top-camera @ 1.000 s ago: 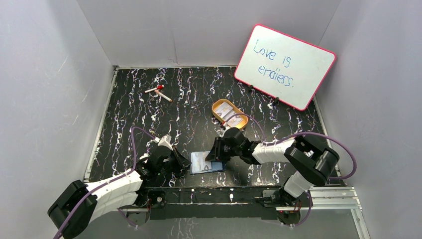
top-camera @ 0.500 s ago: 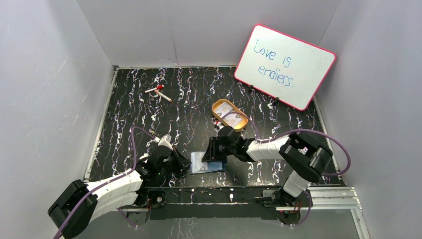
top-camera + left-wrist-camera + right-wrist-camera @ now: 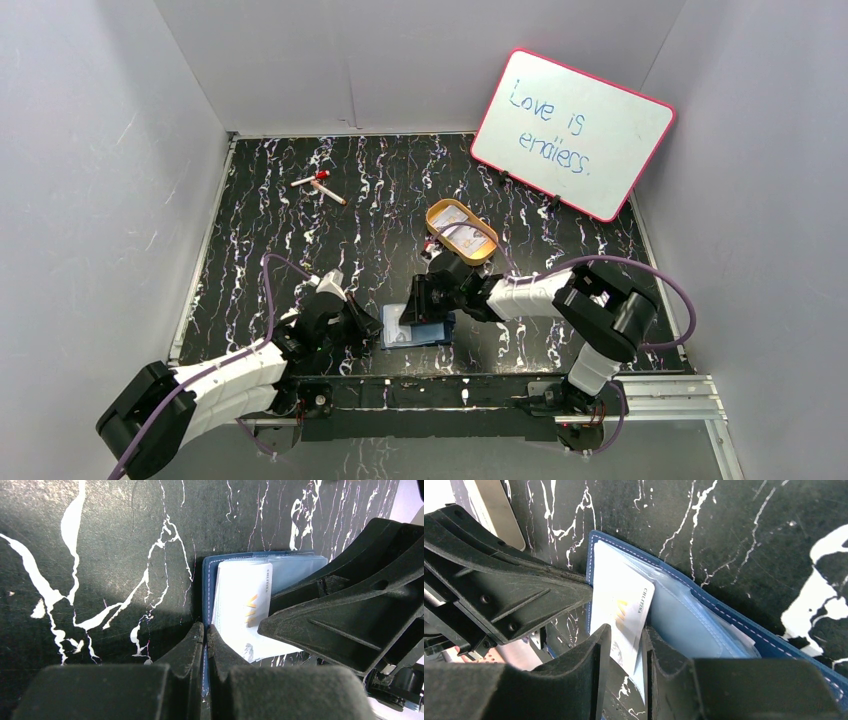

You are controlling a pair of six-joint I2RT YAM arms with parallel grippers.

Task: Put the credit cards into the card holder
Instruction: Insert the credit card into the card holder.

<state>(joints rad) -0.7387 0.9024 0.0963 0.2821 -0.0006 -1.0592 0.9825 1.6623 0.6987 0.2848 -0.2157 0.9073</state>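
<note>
Two end effectors: left (image 3: 205, 632) clamps card holder (image 3: 694, 620); right (image 3: 626, 632), shifted leftward, part-open astride card (image 3: 624, 595).

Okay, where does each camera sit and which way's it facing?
Top external: high behind the robot, looking down at the table; both arms.
Left wrist: on that arm, looking past the left gripper pinching the card holder.
Right wrist: on that arm, looking past the right gripper onto the credit card.
Wrist views share holder and card.

Card holder (image 3: 704, 625) running off the lower right of the right wrist view, credit card (image 3: 624, 600) disappearing under the right claw (image 3: 626, 632), tin (image 3: 433, 224) contents showing too small to tell.
</note>
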